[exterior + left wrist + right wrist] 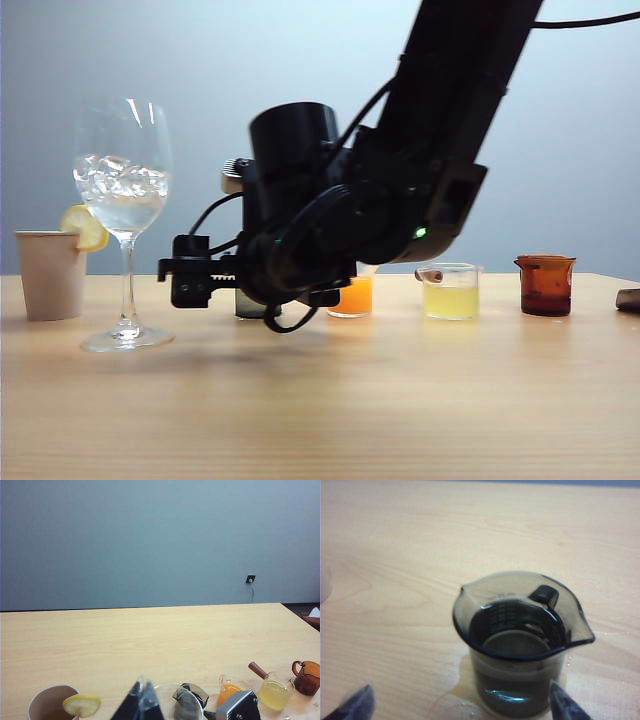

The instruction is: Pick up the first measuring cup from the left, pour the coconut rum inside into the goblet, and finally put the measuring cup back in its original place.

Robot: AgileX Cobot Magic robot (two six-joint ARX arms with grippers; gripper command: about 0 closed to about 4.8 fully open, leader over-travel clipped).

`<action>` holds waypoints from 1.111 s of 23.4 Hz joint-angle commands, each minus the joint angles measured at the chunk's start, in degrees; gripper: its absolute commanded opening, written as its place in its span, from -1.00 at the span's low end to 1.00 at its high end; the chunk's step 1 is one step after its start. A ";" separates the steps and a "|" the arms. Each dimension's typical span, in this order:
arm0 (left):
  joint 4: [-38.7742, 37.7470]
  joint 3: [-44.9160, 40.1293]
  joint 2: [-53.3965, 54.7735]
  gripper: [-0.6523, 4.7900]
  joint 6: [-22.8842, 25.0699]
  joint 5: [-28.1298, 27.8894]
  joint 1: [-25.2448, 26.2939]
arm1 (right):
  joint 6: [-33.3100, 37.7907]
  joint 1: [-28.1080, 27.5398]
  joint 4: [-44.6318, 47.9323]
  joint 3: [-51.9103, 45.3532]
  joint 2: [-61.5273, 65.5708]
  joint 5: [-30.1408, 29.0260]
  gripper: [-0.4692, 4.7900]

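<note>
- Standing upright on the surface, the measuring cup [520, 645] sits in the row of cups along the far side, mostly hidden in the exterior view behind the right arm.
- It looks to hold liquid still, with a wet patch around its base; the goblet [124, 200] already holds ice and clear liquid, but I judge the pour still to come and the cup about to be grasped.
- The right tool [460, 702] is spread wide, one fingertip [564, 705] close by the cup's wall, the other well off; nothing is pinched.
- The cup lies straight ahead of this tool, between its fingers, so moving straight in should ready the grasp.
- An orange cup [352, 296] stands just beside; the goblet and paper cup [50, 273] are farther left.
- The front of the surface is open.
- The left tool [185, 710] is held high, out of the exterior view; I cannot tell its state.
</note>
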 commanded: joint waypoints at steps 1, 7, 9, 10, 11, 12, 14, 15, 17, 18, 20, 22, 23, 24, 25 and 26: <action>0.31 0.24 -0.09 -0.78 0.04 0.07 0.04 | 0.00 -0.31 0.94 0.85 0.92 3.65 1.00; 0.31 0.24 -0.09 -0.78 0.04 0.07 0.04 | 1.42 -0.35 4.48 1.62 3.37 4.90 1.00; 0.31 0.24 -0.09 -0.78 0.04 0.07 0.04 | 1.44 -0.33 4.31 2.01 3.61 4.92 1.00; 0.31 0.24 -0.09 -0.78 0.07 0.07 0.04 | 1.44 -0.28 4.28 2.36 3.85 4.94 1.00; 0.31 0.24 -0.09 -0.78 0.07 0.07 0.04 | 1.44 -0.28 4.26 2.71 3.96 4.90 1.00; 0.31 0.24 -0.09 -0.78 0.04 0.07 0.04 | 1.42 -0.28 3.89 3.34 4.24 4.92 1.00; 0.31 0.24 -0.09 -0.78 0.04 0.07 0.04 | 1.40 -0.37 3.72 5.22 5.40 4.94 1.00; 0.31 0.24 -0.09 -0.78 0.04 0.07 0.04 | 1.38 -0.48 3.52 5.84 5.73 4.98 1.00; 0.31 0.24 -0.09 -0.78 0.04 0.07 0.04 | 1.40 -0.63 2.43 7.32 6.84 4.94 1.00; 0.31 0.24 -0.09 -0.78 0.04 0.07 0.04 | 1.40 -0.66 2.25 7.52 7.02 4.98 1.00; 0.31 0.24 -0.09 -0.78 0.04 0.07 0.04 | 1.42 -0.68 2.23 7.98 7.61 5.07 1.00; 0.31 0.24 -0.09 -0.78 0.04 0.07 0.04 | 1.44 -0.77 2.49 7.98 7.87 5.14 1.00; 0.31 0.24 -0.09 -0.78 0.04 0.07 0.04 | 1.44 -0.77 2.60 7.98 8.11 5.14 1.00; 0.31 0.24 -0.09 -0.78 0.04 0.07 0.04 | 1.44 -0.81 2.67 7.98 8.22 5.14 1.00; 0.31 0.24 -0.09 -0.78 0.07 0.07 0.04 | 1.55 -1.01 2.58 7.98 8.28 5.09 1.00; 0.28 0.24 -0.09 -0.78 0.04 0.07 0.04 | 1.84 -1.01 2.62 8.00 8.41 5.07 1.00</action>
